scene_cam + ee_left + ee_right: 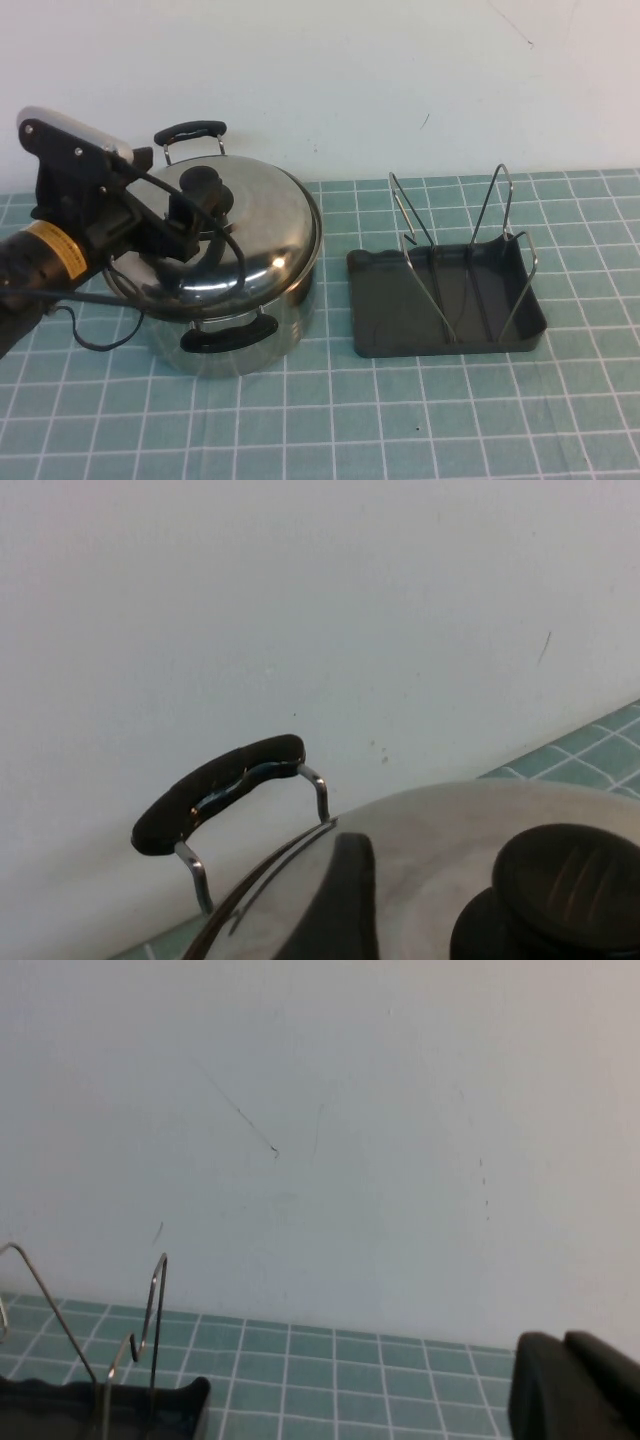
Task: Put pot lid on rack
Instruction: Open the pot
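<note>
— Fingers of the left gripper [190, 222]?
— Spread either side of the black knob [203, 183], left of frame centre.
— And the pot lid [235, 232]?
— Flat on the pot [245, 320], knob pointing up.
— The rack [447, 300]?
— Right of centre, wire loops upright, tray holding nothing.
— The right gripper [575, 1385]?
— Only a dark edge shows; shut on nothing.

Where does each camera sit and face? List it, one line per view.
High view: raised on the robot's side, angled down at the pot lid, rack and left gripper at the knob.
Left wrist view: over the lid, facing the wall; one finger shows.
Right wrist view: raised, facing the wall; right gripper at the edge.
Shared: high and right wrist views both show the rack.
</note>
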Motion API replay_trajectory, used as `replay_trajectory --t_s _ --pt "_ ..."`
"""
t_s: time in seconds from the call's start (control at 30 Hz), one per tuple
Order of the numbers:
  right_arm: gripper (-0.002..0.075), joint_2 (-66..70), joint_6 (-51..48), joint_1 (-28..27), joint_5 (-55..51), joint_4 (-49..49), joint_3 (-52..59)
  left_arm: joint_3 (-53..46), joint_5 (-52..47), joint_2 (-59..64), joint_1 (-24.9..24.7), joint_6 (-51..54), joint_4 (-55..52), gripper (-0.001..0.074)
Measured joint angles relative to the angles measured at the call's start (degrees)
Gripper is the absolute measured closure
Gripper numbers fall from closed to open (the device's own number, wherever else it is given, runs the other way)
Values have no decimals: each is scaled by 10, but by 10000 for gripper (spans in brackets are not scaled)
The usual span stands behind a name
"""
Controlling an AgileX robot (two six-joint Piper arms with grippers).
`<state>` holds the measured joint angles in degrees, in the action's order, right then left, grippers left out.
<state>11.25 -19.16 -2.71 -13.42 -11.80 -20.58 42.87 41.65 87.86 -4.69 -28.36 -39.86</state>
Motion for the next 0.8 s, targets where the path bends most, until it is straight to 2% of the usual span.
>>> replay_trajectory --t_s 0.17,0.43,0.8 --pt "727 0 1 0 0 -8 0 18 -6 31 -4 -22 -11 127" --pt "727 0 -1 0 0 -18 0 30 -7 52 -25 -18 -7 398" --pt "727 0 -25 0 -7 -42 -3 30 8 31 -27 -16 9 406"
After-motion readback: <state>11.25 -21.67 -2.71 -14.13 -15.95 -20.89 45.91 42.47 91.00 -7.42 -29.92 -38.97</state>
